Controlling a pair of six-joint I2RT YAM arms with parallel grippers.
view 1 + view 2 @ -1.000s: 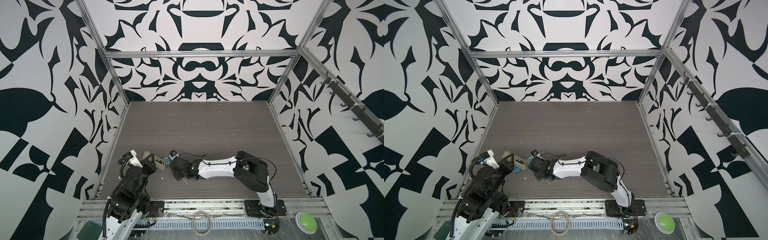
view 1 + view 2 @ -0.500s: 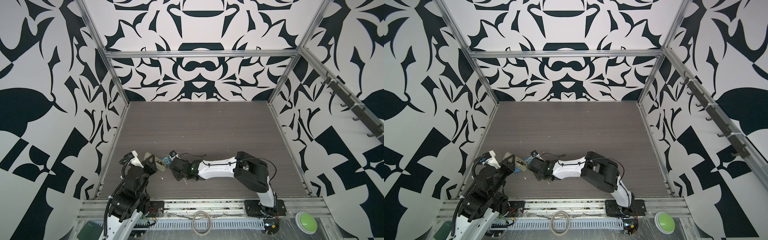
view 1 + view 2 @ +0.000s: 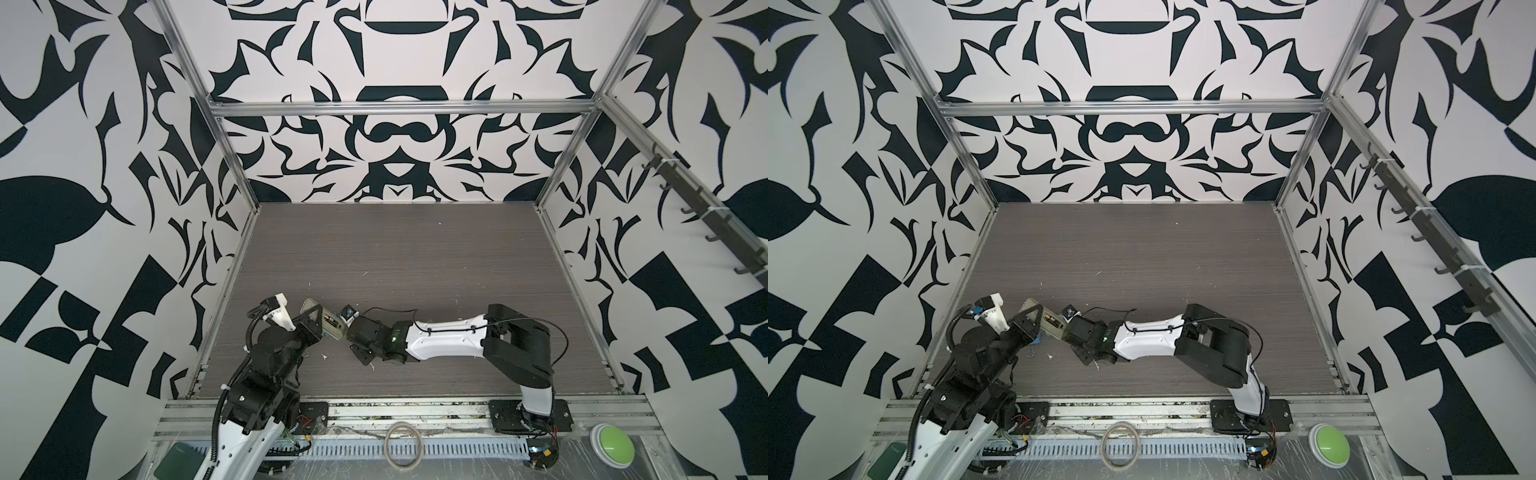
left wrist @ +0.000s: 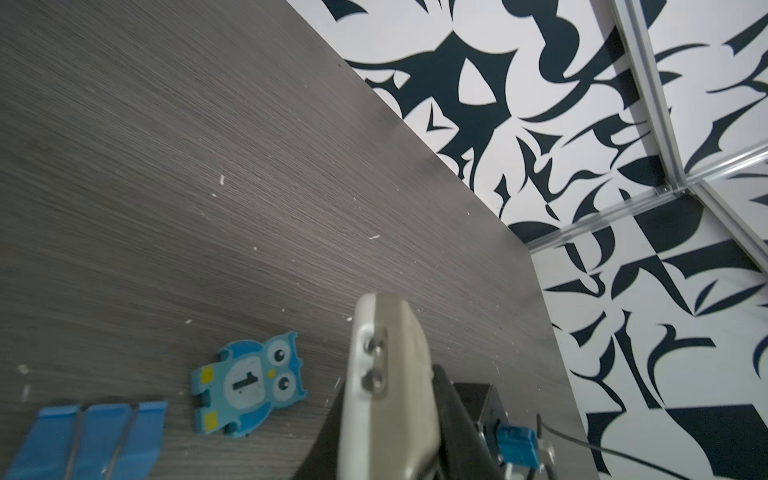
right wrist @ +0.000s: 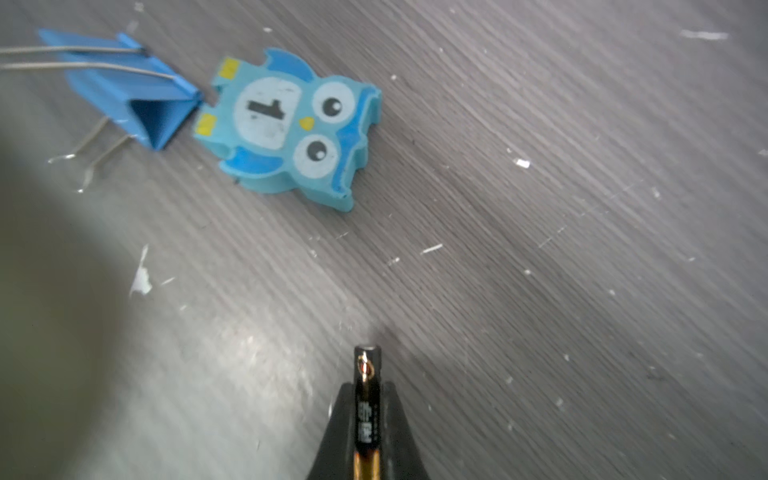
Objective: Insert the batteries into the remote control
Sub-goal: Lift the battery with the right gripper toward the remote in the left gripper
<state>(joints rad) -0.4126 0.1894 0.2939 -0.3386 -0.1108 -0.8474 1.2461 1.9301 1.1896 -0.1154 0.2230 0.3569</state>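
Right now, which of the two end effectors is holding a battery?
The right end effector: a dark, gold-banded battery sticks out of its grip. The left end effector grips the white remote control instead.

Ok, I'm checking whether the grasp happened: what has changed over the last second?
The right gripper closed on a battery, shifting slightly. The left gripper, carrying the remote, shifted slightly toward it. The left grip on the remote held.
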